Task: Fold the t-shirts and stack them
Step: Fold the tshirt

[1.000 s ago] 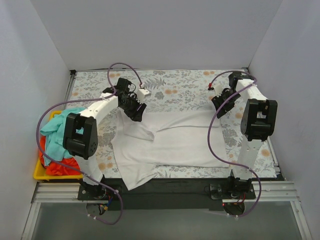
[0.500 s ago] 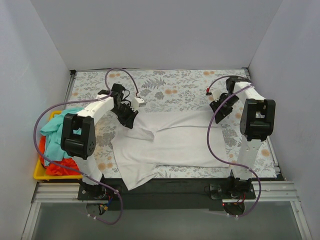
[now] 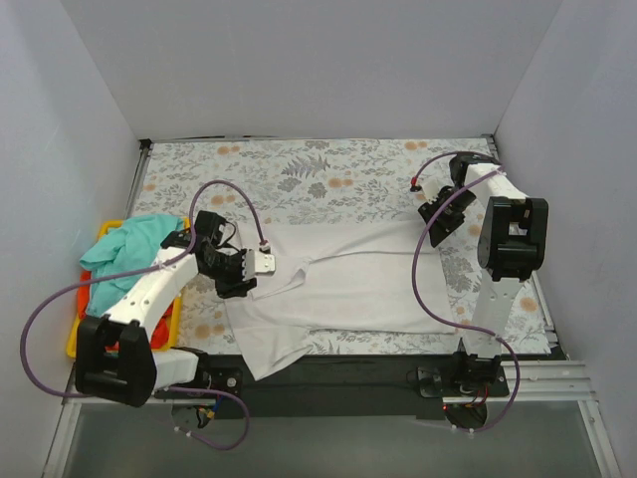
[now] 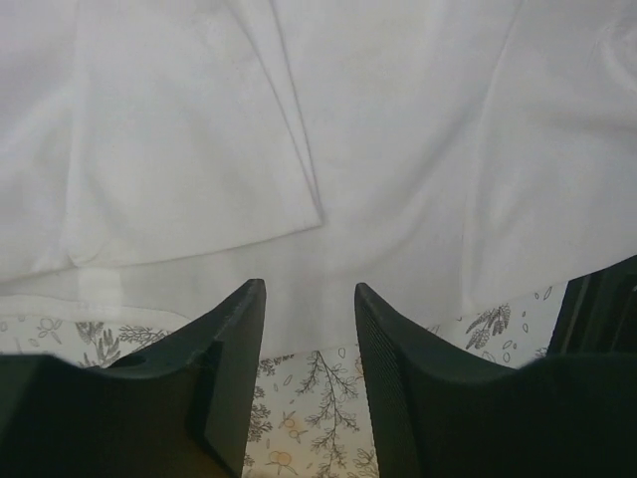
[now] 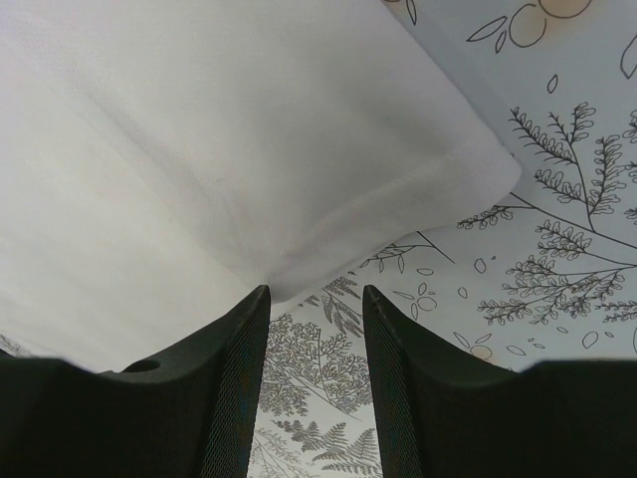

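The white t-shirt (image 3: 348, 284) lies spread across the middle of the table, its near-left part hanging over the front edge. My left gripper (image 3: 242, 282) is open and empty, low at the shirt's left edge. In the left wrist view (image 4: 310, 289) the shirt (image 4: 398, 149) with a folded sleeve lies just ahead of the fingertips. My right gripper (image 3: 435, 221) is open at the shirt's far right corner. In the right wrist view (image 5: 316, 291) the shirt's edge lies just ahead of the left fingertip. The teal t-shirt (image 3: 124, 249) and the orange-red t-shirt (image 3: 124, 334) are heaped at the left.
A yellow tray (image 3: 80, 349) at the table's left edge holds the heaped shirts. The floral table cover (image 3: 328, 179) shows bare behind the white shirt and in strips at its left and right. White walls close in the table on three sides.
My left arm has swung from the shirt's far left corner back toward me to its left edge. The shirt's far left part now lies flatter. The right arm has barely moved.
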`<control>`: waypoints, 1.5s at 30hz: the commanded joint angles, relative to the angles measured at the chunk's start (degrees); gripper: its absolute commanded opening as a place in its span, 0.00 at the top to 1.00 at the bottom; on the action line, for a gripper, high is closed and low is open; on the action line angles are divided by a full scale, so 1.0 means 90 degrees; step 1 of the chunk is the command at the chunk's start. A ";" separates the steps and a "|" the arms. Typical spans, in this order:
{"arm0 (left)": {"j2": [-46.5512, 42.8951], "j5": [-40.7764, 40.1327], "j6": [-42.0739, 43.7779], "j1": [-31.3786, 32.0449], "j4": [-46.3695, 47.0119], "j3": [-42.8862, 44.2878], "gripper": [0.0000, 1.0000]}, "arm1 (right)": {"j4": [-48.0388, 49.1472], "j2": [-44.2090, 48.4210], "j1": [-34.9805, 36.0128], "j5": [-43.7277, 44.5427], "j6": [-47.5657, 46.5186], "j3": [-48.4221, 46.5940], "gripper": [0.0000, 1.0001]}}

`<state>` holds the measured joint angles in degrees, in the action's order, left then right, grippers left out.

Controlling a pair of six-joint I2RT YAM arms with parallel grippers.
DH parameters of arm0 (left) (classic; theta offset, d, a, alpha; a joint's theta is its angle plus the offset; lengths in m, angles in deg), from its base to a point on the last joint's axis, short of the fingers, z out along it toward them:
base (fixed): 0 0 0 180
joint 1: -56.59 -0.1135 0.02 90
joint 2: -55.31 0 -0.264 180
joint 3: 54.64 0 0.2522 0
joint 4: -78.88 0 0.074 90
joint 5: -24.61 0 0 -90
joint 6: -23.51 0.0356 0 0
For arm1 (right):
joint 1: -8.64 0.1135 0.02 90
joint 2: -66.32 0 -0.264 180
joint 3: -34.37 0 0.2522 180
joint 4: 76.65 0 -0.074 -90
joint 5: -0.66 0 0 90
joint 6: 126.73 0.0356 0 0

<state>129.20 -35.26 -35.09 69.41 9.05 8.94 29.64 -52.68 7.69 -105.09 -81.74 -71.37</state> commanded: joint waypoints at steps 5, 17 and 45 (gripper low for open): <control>0.0008 0.0276 -0.0910 -0.0008 0.1278 0.0185 0.59 | -0.0127 0.0039 0.0008 -0.0028 -0.0008 -0.0170 0.52; 0.3157 0.0130 -0.6271 -0.1160 0.1239 0.3448 0.53 | -0.0146 -0.0459 -0.0362 -0.0651 0.1426 -0.1419 0.50; 0.4671 -0.0271 -0.7746 -0.1415 0.1494 0.4161 0.70 | -0.0137 -0.1319 -0.0304 -0.0838 0.1847 -0.2055 0.87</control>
<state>170.68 -38.14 -103.65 56.97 21.50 43.48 29.29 -64.66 5.09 -111.40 -65.28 -86.93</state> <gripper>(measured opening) 0.330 0.171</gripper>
